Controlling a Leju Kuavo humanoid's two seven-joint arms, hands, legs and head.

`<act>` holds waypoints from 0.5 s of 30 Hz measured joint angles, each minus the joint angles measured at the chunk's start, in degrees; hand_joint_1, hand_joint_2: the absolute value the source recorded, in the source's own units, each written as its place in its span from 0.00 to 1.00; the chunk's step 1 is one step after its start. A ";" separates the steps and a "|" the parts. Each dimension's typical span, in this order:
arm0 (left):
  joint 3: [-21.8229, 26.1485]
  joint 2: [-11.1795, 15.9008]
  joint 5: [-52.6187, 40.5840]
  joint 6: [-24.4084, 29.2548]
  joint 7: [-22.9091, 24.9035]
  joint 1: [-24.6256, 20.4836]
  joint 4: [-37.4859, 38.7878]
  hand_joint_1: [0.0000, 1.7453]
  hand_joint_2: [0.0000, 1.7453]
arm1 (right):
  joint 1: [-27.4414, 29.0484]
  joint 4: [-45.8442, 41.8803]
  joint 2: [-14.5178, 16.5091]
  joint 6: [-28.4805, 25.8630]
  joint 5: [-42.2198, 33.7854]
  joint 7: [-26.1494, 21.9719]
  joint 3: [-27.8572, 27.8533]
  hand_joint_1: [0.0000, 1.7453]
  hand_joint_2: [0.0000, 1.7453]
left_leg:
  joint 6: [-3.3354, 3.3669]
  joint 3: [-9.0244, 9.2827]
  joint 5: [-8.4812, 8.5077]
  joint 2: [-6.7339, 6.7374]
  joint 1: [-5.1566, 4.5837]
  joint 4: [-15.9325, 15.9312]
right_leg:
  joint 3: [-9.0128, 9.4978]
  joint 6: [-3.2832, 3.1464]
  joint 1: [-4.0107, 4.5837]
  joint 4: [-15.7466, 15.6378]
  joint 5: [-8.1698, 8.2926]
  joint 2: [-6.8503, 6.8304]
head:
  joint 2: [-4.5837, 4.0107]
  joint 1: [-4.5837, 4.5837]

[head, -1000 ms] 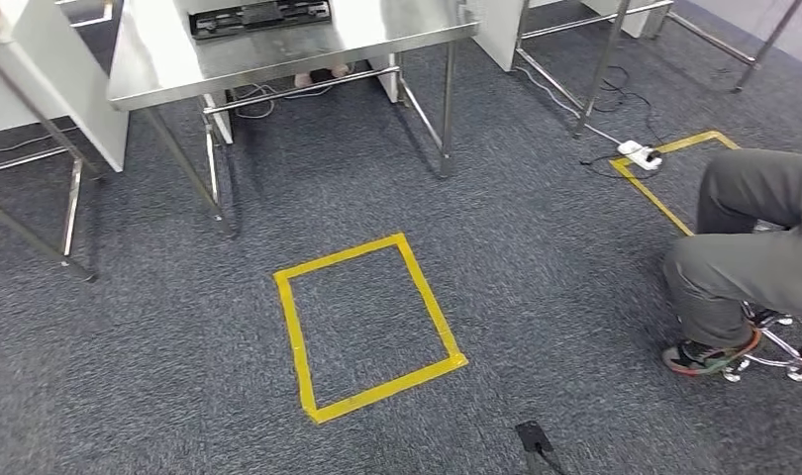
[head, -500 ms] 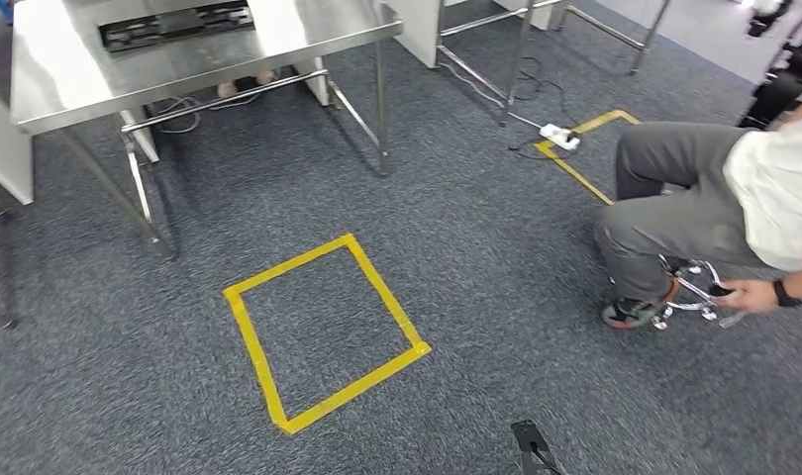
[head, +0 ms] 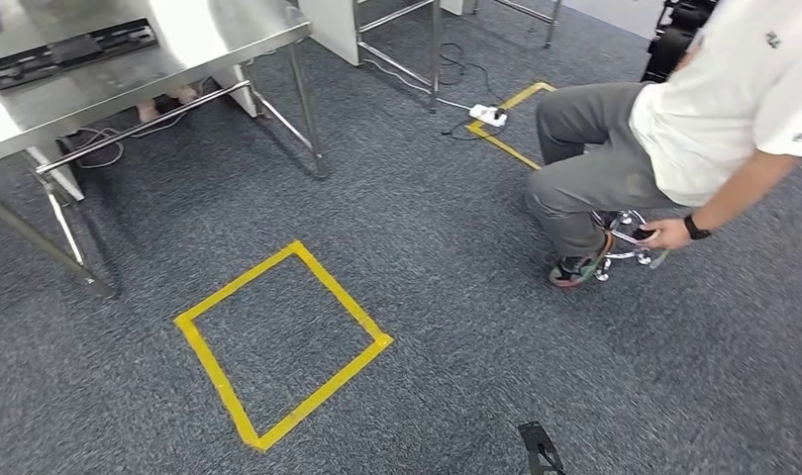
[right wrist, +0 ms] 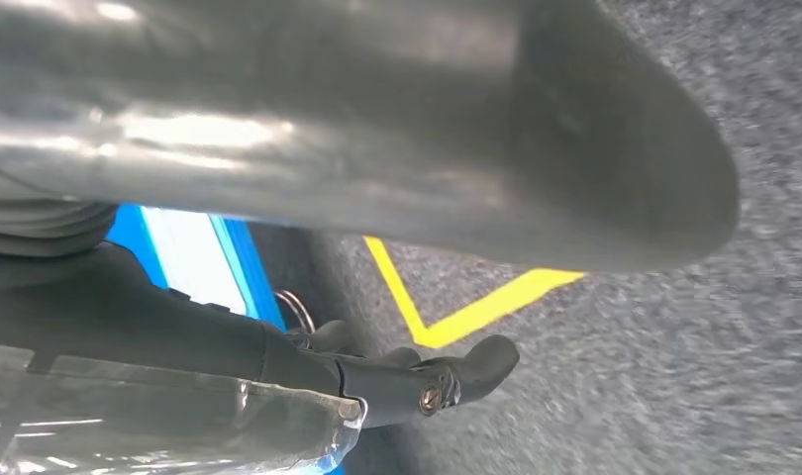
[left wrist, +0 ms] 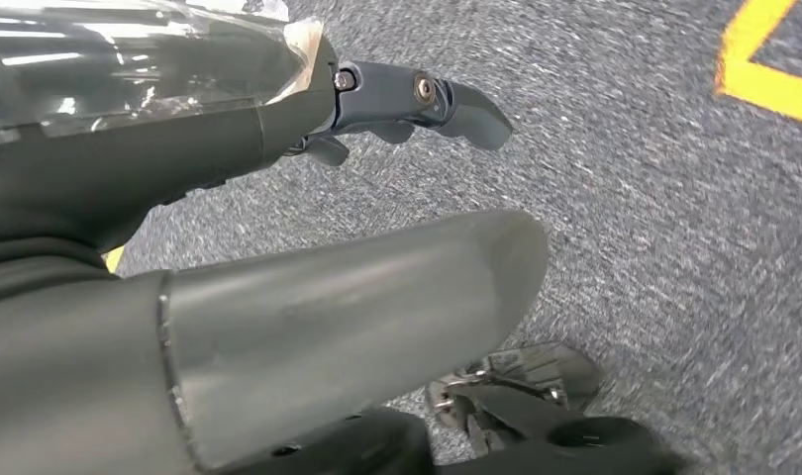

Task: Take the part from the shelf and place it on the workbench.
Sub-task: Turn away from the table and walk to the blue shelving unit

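Part is in neither hand. Black flat piece point(head: 70, 49) on steel worktop point(head: 214, 35) may be it, can't tell. Left hand point(left wrist: 278, 129) and right hand point(right wrist: 278, 356) hang floorward, fingers apart, empty, probably mid-walk. Yellow tape square point(head: 343, 294) likely marks the stance.

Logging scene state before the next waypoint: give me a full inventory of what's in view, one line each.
carpet: one, grey-blue, covers the floor
tape square: one, yellow, on the carpet in front of the robot
tape outline: one, yellow, partly seen behind the seated person
steel table: one, silver, far left
black part: one, lying on the steel table
power strip: one, white, on the floor by the far tape
piece of the robot itself: one, black, near the bottom edge
person: one, white shirt, grey trousers, seated on a wheeled stool at right
left hand: grey thumb, dark fingers, above carpet, holds nothing visible
right hand: same, above carpet
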 joint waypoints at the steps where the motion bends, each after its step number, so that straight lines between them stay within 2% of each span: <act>1: 0.00 0.00 0.00 0.00 0.00 0.03 0.00 0.00 0.00 | 0.09 0.00 -0.01 0.00 -0.01 0.00 0.00 0.00 0.00 | 0.02 -0.40 0.08 -0.13 0.09 1.06 | -0.18 0.07 0.02 0.01 0.17 0.75 | 0.00 0.01; 2: 0.00 0.00 0.00 0.00 0.00 0.04 0.00 0.00 0.00 | 0.16 0.00 -0.01 0.00 -0.02 0.00 0.00 0.00 0.00 | 0.12 0.30 1.27 -0.28 0.19 -0.16 | -0.30 0.22 0.01 0.01 0.33 1.52 | 0.00 0.02; 3: 0.00 0.01 0.00 0.01 0.00 0.04 0.00 0.00 0.00 | 0.17 0.00 -0.01 0.00 -0.03 0.00 0.00 0.00 0.00 | 0.29 2.01 3.19 -0.75 0.29 -3.34 | -0.37 0.40 -0.03 0.01 0.51 2.30 | 0.00 0.03; 5: 0.01 0.05 0.00 0.01 0.00 0.05 0.00 0.00 0.00 | 0.07 0.00 0.05 0.00 -0.03 0.00 0.01 0.00 0.00 | 0.67 5.91 6.40 -3.96 0.45 -11.02 | -0.66 0.95 -0.14 0.03 0.92 3.73 | 0.00 0.06; 6: 0.01 0.08 0.00 0.01 0.00 0.06 0.00 0.00 0.00 | -0.01 0.00 0.10 0.00 -0.02 0.00 0.02 0.00 0.00 | 0.81 7.10 7.14 -5.24 0.39 -13.46 | -0.91 1.33 -0.22 0.00 1.17 4.36 | 0.00 0.04; 7: 0.01 0.10 0.00 0.00 0.00 0.07 0.00 0.00 0.00 | -0.04 0.00 0.14 0.00 -0.02 0.00 0.02 0.00 0.00 | 0.94 7.55 7.30 -6.07 0.26 -14.54 | -1.16 1.76 -0.36 -0.13 1.45 4.97 | 0.00 0.04; 9: -0.01 0.09 0.01 0.01 0.00 0.05 0.00 0.00 0.00 | 0.05 0.00 0.13 0.00 -0.02 0.00 0.02 0.00 0.00 | 1.50 7.61 7.76 -4.77 -0.03 -15.04 | -1.60 2.73 -0.44 -0.64 2.08 6.05 | 0.00 0.03; 10: -0.01 0.05 0.01 0.02 -0.01 0.01 0.00 0.00 0.00 | 0.14 0.00 0.09 0.00 -0.02 0.00 0.02 0.00 0.00 | 1.89 7.75 8.18 -4.01 -0.07 -15.53 | -1.92 2.99 -0.37 -0.59 2.15 5.51 | 0.00 0.10; 11: -0.02 0.01 0.01 0.03 -0.01 -0.02 0.00 0.00 0.00 | 0.13 0.00 0.06 0.00 -0.03 0.00 0.02 0.00 0.00 | 2.36 7.88 8.63 -3.12 -0.10 -16.05 | -2.66 2.96 -0.12 0.47 1.56 4.16 | 0.00 0.30; 13: -0.01 -0.04 0.00 0.03 -0.02 0.01 0.00 0.00 0.00 | -0.03 0.00 0.07 0.00 -0.03 -0.03 0.03 0.00 0.00 | 2.94 7.85 9.17 -1.21 -0.38 -16.65 | -5.61 2.24 0.21 6.32 -1.43 0.75 | 0.00 0.69; 14: -0.01 -0.02 0.00 0.03 -0.02 0.05 0.00 0.00 0.00 | -0.10 0.00 0.10 0.00 -0.03 -0.05 0.04 0.00 0.00 | 3.15 7.63 9.27 -0.25 -0.56 -16.67 | -7.47 1.93 0.31 10.40 -3.28 -0.14 | 0.00 0.87; 15: 0.00 0.00 0.00 0.02 -0.02 0.08 0.00 0.00 0.00 | -0.07 0.00 0.11 0.00 -0.02 -0.07 0.04 0.00 0.00 | 3.23 7.40 9.32 0.65 -0.73 -16.65 | -8.88 1.88 0.31 13.73 -4.53 -0.40 | 0.00 0.93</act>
